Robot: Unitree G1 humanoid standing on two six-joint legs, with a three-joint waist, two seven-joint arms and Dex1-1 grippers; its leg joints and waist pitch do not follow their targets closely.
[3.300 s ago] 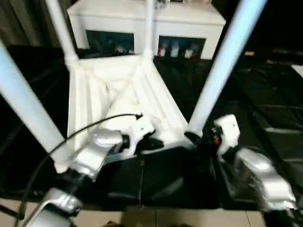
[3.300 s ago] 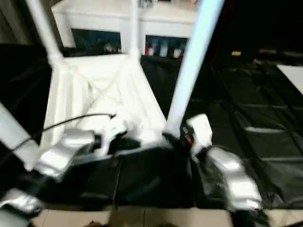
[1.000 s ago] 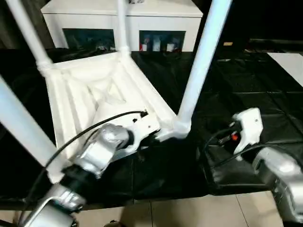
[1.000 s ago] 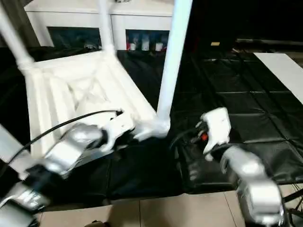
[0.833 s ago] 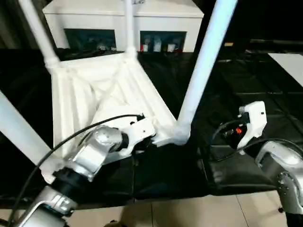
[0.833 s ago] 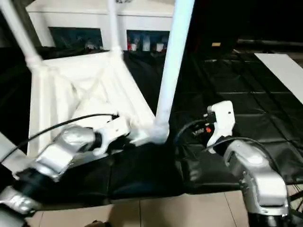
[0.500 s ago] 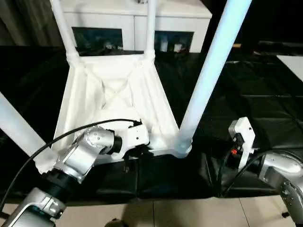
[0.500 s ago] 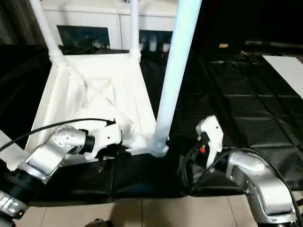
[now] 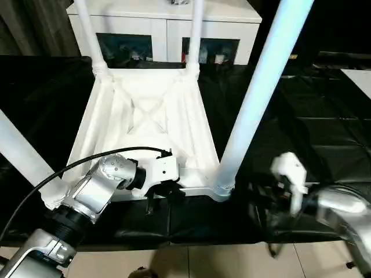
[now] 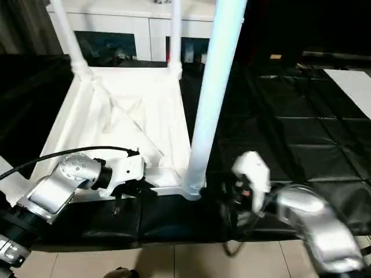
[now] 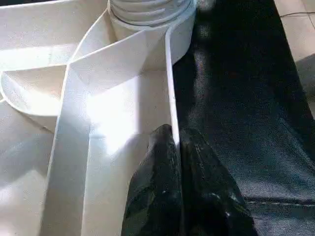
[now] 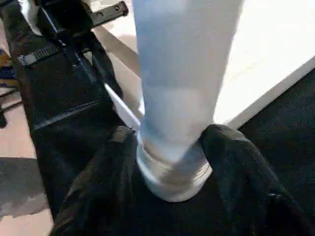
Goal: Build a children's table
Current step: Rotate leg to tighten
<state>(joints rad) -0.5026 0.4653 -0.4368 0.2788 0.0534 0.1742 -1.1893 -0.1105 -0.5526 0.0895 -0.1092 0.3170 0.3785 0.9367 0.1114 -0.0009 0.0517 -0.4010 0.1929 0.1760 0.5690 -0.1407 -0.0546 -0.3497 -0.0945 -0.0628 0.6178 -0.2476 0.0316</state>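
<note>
Left gripper [image 11: 173, 147] fingers are pinched tight on the raised rim of the upturned tabletop [image 9: 151, 124]; right gripper [image 12: 170, 142] fingers stand spread either side of the near-right leg [image 9: 255, 98], at its base by the corner socket. All four legs point up. Risk: a spread finger nudges that leg crooked, or the thin rim slips the pinch and the table shifts on the black mat [image 9: 324, 133].

Left hand [image 11: 175, 147] pinched shut, right hand [image 12: 170, 142] spread open.
</note>
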